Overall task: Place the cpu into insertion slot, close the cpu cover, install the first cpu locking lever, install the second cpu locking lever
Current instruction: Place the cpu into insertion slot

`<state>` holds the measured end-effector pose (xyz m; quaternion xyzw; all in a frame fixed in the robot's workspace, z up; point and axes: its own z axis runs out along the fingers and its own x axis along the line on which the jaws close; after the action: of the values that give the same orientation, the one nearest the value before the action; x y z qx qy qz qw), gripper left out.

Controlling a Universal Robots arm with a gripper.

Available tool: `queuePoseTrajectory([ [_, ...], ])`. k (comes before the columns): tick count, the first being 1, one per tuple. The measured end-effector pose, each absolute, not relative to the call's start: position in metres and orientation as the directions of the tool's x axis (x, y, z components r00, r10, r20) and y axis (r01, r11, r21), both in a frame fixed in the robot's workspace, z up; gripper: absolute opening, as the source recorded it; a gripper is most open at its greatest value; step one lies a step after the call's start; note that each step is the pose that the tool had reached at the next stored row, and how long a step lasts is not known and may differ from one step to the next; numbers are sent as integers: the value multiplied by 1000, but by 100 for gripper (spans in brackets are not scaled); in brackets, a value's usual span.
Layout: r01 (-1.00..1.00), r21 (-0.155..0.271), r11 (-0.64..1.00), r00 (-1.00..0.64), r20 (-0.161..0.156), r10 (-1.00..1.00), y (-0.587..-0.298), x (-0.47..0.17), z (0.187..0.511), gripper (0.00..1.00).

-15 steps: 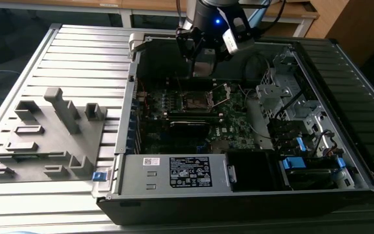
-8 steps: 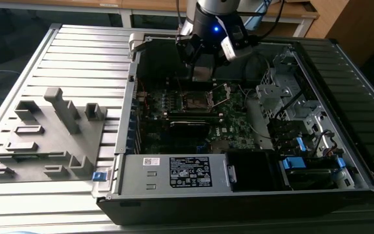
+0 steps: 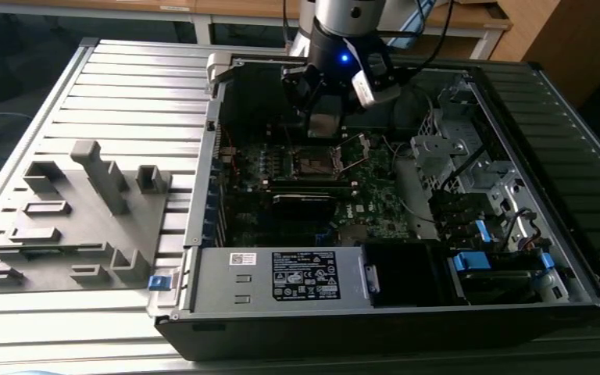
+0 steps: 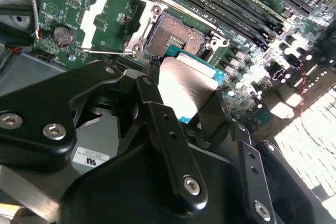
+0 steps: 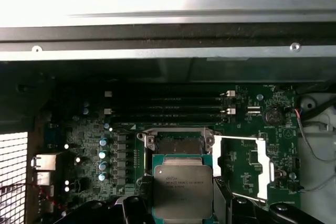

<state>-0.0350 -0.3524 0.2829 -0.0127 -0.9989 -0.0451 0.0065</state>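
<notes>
"Where is the cpu (image 5: 182,190)?"

"Gripped flat by the end effector (image 4: 181,95), which is closed on its edges and holds it above the motherboard (image 5: 244,129)."

"And the insertion slot (image 5: 180,142)?"

"Bare, lower down, just ahead of the chip's leading edge. I judge they aren't aligned yet. The cpu cover (image 5: 262,163) lies swung open beside the slot."
</notes>
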Motion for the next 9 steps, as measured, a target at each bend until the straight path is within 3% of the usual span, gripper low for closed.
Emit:
queuePoseTrajectory([
  [9, 26, 89, 996, -1000, 14, 25, -352, -35, 271, 54],
])
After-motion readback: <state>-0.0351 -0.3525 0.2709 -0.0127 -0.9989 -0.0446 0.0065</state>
